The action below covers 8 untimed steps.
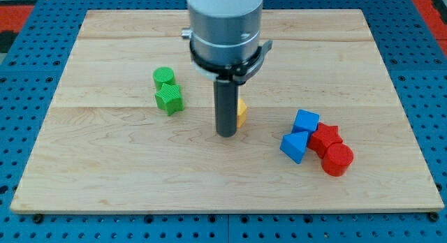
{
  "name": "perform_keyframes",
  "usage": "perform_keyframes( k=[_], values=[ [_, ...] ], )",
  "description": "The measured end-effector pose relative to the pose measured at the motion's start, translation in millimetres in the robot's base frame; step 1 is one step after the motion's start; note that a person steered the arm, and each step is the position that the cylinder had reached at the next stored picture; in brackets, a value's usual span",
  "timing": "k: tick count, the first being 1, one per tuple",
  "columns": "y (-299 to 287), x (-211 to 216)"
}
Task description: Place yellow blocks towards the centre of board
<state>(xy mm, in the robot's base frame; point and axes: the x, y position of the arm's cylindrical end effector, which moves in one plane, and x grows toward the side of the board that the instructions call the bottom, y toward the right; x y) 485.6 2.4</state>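
Observation:
My tip (226,134) stands on the wooden board (126,166) near its centre. A yellow block (242,114) sits right behind it on the view's right side, mostly hidden by the rod, so its shape is unclear. It seems to touch the rod. No other yellow block shows; the arm body hides part of the board at the view's top.
A green cylinder (164,77) and a green star-shaped block (169,100) sit together to the left of my tip. To the right lie a blue cube (306,121), a blue triangular block (295,146), a red star-shaped block (325,137) and a red cylinder (338,160), bunched together.

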Motion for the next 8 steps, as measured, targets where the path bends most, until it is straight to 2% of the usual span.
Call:
perform_keyframes(
  k=[2, 4, 8],
  values=[
    [-9.8, -35.3],
    [42.4, -3.5],
    [-18.1, -90.4]
  ],
)
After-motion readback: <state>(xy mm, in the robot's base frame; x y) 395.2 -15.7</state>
